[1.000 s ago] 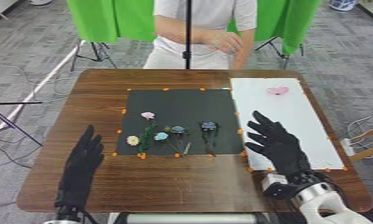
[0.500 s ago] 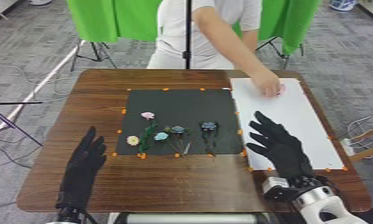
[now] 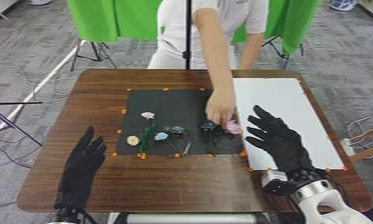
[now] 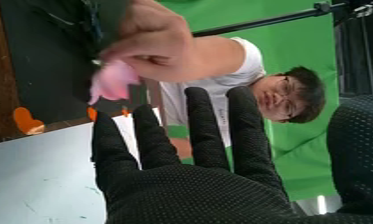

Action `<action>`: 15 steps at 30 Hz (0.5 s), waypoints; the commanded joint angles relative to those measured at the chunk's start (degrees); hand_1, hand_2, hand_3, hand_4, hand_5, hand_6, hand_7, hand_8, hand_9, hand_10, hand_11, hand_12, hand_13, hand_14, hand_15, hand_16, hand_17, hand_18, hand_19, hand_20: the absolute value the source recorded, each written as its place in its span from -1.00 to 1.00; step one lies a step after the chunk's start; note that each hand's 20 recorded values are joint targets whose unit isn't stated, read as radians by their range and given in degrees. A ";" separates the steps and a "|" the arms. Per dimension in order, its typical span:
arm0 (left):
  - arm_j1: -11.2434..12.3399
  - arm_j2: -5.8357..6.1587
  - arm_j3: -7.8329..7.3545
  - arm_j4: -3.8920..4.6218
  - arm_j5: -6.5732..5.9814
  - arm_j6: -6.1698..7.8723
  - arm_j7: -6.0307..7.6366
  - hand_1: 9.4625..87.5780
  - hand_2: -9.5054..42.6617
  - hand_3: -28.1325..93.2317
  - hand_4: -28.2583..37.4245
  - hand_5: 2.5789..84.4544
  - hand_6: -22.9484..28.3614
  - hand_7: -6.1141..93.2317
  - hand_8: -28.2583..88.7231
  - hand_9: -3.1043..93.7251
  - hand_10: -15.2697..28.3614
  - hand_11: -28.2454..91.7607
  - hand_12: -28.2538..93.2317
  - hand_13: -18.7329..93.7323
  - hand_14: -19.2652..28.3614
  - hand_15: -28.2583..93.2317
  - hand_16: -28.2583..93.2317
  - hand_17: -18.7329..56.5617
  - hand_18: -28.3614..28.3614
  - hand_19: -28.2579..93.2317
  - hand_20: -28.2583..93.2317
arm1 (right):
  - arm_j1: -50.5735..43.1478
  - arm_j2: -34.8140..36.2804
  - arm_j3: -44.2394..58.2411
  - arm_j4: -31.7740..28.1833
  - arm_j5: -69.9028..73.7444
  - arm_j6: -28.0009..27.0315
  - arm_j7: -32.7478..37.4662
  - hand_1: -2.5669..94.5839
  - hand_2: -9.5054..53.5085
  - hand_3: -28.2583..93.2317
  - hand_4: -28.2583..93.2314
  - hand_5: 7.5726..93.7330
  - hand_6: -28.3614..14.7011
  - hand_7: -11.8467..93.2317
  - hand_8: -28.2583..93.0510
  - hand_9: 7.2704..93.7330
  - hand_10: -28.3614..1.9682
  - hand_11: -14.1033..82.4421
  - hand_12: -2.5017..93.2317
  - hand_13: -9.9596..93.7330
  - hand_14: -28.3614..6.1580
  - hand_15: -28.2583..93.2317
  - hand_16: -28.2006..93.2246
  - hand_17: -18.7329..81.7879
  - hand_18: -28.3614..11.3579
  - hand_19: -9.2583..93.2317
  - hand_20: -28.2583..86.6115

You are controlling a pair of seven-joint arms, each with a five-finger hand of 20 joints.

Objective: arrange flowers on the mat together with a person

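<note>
One pink flower (image 3: 233, 127) in a person's hand (image 3: 221, 106), right of centre, by the dark mat's (image 3: 172, 104) right edge; left robot hand (image 3: 80, 165), lower left, and right robot hand (image 3: 285, 146), lower right, extended, empty; advisable: keep clear, avoid overlapping blooms

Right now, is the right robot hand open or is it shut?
Open: the right robot hand has straight, spread fingers in both views, and they hold nothing.
</note>
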 commanded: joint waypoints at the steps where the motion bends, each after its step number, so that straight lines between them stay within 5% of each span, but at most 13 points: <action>1: 0.44 0.11 -0.12 -0.24 -0.12 0.73 0.42 -0.80 -0.49 0.70 -1.00 -0.51 -0.27 -0.69 -0.67 -0.39 0.09 -0.48 -0.30 -0.36 0.46 -0.44 -0.46 -0.87 0.83 0.08 -0.49 | 0.10 0.29 -0.31 -0.19 -0.27 0.24 -0.67 -0.71 -0.34 0.59 -0.98 -0.43 0.54 -0.64 -0.68 -0.41 0.33 -0.66 -0.62 -0.45 -0.46 -0.59 0.04 -0.62 -0.75 -0.47 -0.25; 15: 0.29 0.36 0.30 -0.18 -0.54 1.49 1.13 -0.80 -0.49 0.70 -1.00 -0.51 -0.26 -0.68 -0.67 -0.39 0.13 -0.47 -0.30 -0.35 0.48 -0.41 -0.47 -0.87 0.84 0.09 -0.49 | 0.75 -0.03 -0.50 0.17 -0.44 -0.80 -0.56 -0.71 -0.34 0.60 -0.98 -0.42 0.54 -0.63 -0.68 -0.40 0.32 -0.65 -0.62 -0.44 -0.47 -0.57 0.03 -0.63 -0.74 -0.46 -0.25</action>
